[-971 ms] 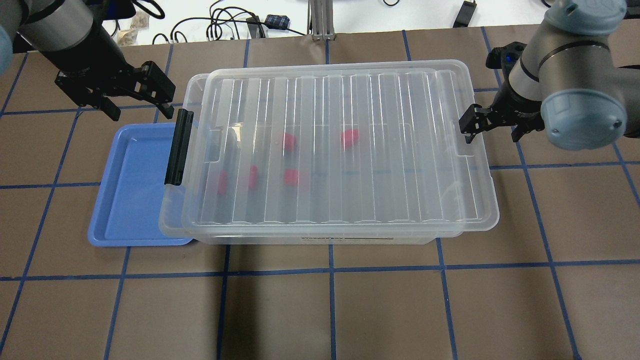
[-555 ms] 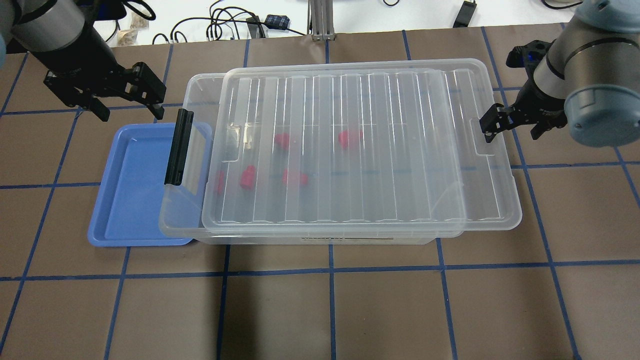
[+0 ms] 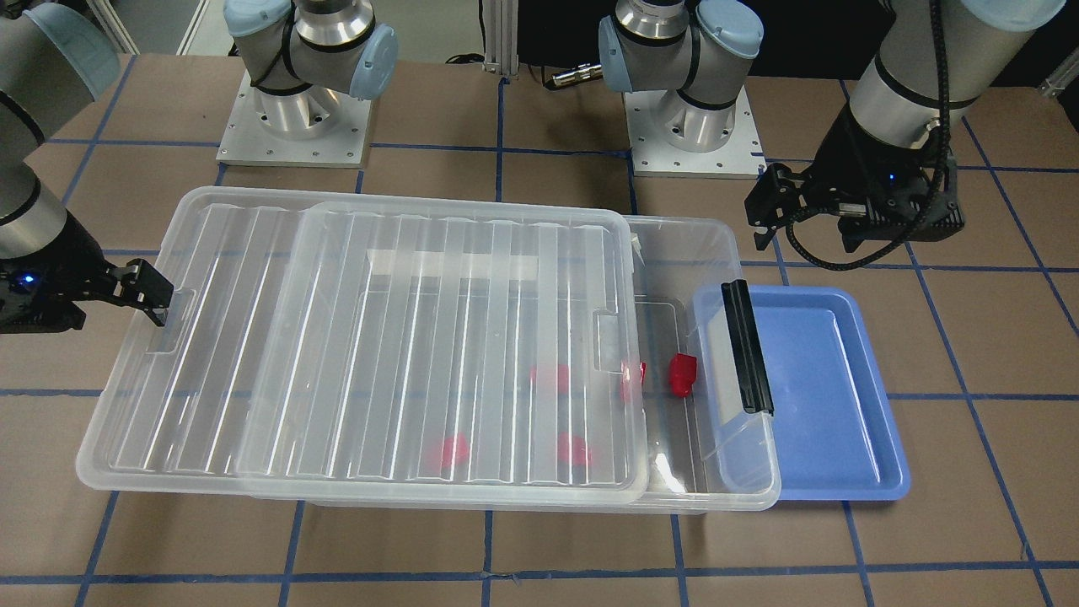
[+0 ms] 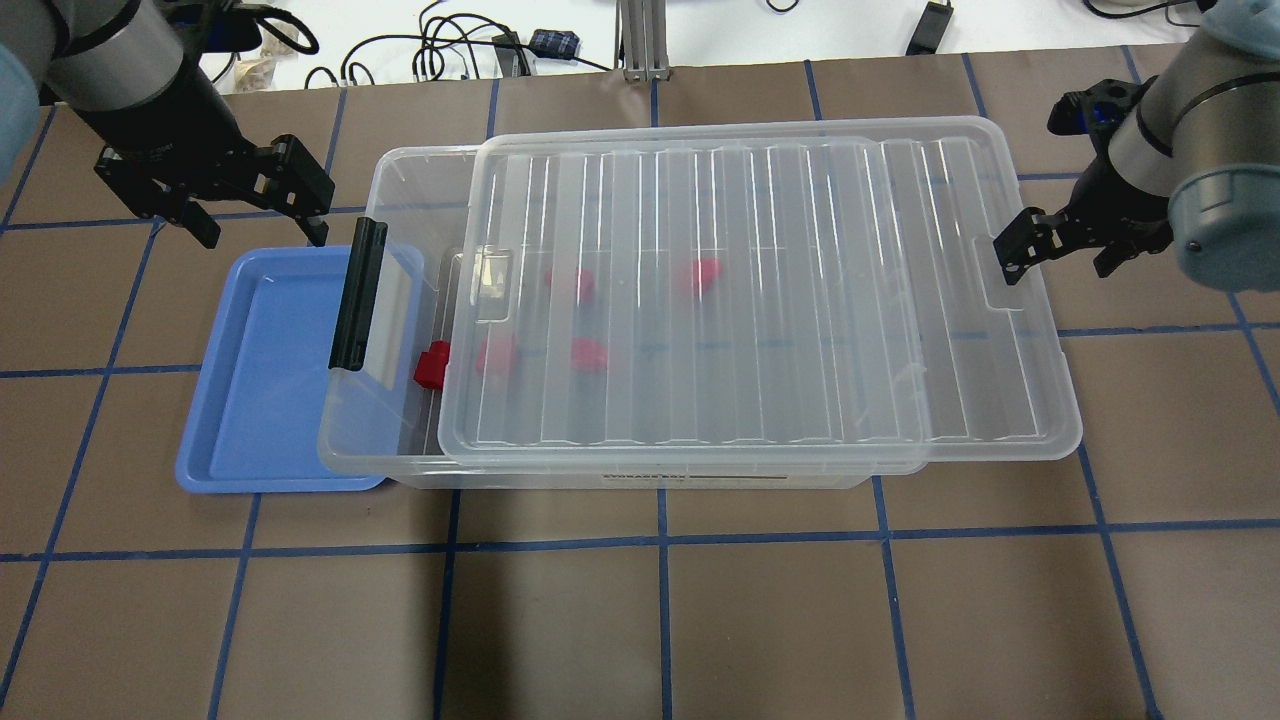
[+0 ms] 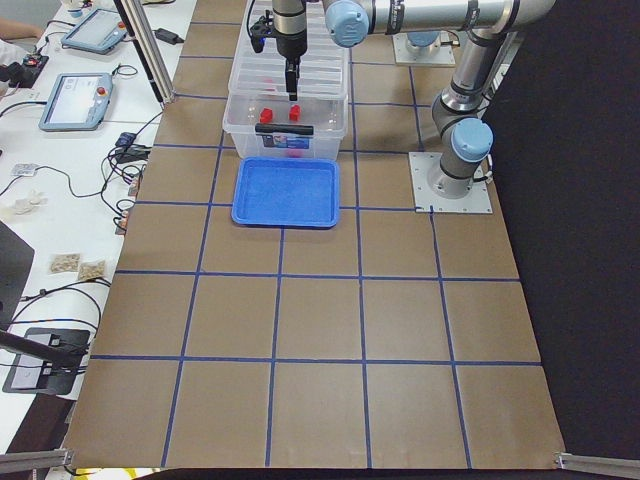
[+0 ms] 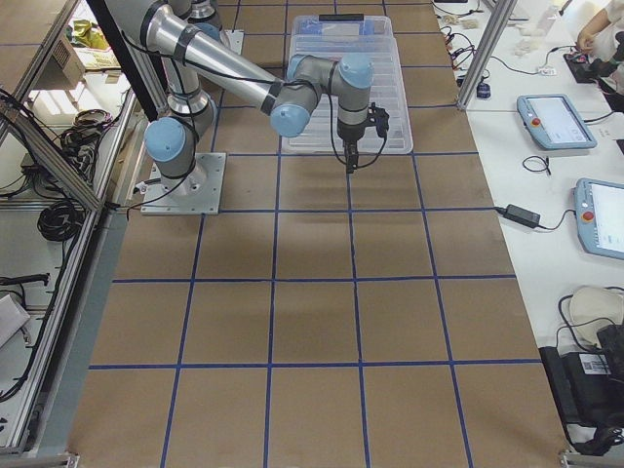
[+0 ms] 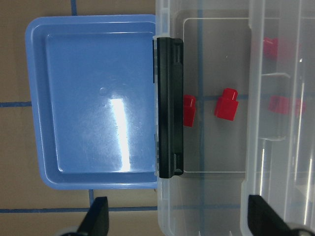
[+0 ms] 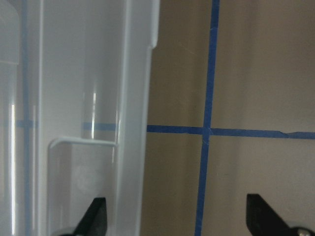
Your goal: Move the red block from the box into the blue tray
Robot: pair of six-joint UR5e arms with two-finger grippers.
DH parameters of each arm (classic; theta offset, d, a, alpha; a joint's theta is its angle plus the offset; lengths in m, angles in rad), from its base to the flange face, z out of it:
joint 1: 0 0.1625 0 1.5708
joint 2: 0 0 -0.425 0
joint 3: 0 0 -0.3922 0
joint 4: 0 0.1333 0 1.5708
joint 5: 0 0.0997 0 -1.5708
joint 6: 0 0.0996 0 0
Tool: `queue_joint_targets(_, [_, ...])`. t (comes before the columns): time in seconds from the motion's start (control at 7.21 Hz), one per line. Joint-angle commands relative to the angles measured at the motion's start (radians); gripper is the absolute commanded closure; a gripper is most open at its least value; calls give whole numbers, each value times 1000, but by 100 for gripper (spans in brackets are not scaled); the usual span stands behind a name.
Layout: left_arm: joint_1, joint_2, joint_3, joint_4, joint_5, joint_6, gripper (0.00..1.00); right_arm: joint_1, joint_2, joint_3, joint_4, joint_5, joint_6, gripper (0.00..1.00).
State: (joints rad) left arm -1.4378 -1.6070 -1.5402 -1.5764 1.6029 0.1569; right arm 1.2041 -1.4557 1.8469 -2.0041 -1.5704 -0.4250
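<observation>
nearest the robot, the front wall of the box [image 4: 560, 478] stands where it did a second ago; the bin itself has not shifted. just beyond it, the lid [image 4: 760, 300] has slid in two steps toward the robot's right. it now overhangs that end of the box and leaves an open strip at the latch [image 4: 360, 295] end. in that strip one red block [image 4: 432, 365] lies uncovered on the box floor, where before it showed only as a blur through the ribbed plastic. the other blocks [image 4: 588, 354] remain under the lid, one of them right at its edge. beside the strip, the blue tray [image 4: 270, 400] lies empty and unmoved, its inner edge tucked under the box's latch end. farther back, the right gripper [image 4: 1058, 270] has travelled outward with the lid. its fingers are spread wide, one set at the recess in the lid's end, and nothing is clamped. farthest, the left gripper [image 4: 265, 235] hangs spread and empty off the tray's far corner, little changed. judgement: the opening step is well along and no block has yet been lifted. the gap looks barely wide enough for a spread gripper, and the overhanging lid could tip if drawn much further.
</observation>
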Motion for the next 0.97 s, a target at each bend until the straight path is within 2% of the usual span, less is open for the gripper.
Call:
queue_joint_targets(0.0, [-4, -8, -3, 7, 2, -14, 0, -61, 0, 0, -2, 1, -64, 0])
queue_joint_targets(0.83, [-41, -25, -12, 21, -12, -77, 0, -107, 0, -6, -1, 0, -115, 0])
